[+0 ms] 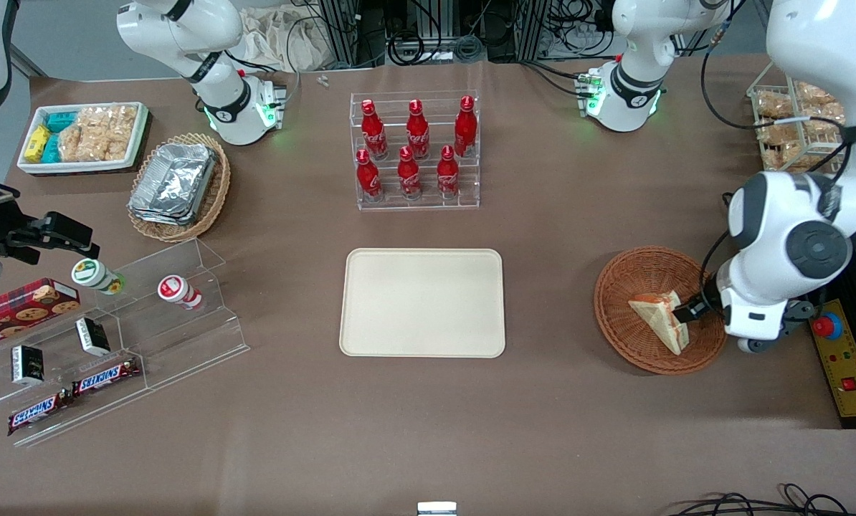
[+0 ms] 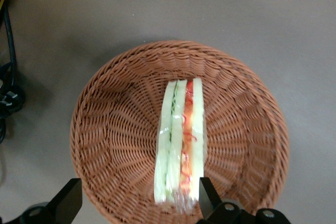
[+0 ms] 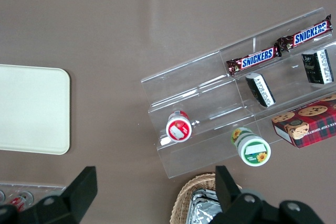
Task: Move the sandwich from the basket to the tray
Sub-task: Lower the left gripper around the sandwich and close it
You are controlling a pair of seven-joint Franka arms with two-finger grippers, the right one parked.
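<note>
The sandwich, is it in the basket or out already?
In: the sandwich lies inside the basket; the open hand is still above it.

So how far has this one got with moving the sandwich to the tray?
Early stage. Done: the gripper has reached the basket, fingers open above the sandwich. In hand: the grasp, though the fingers have not closed. Left: lower, close, lift, carry toward the parked arm's end and set it on the tray, which holds nothing yet.

Front view high, whole table; left wrist close above basket.
</note>
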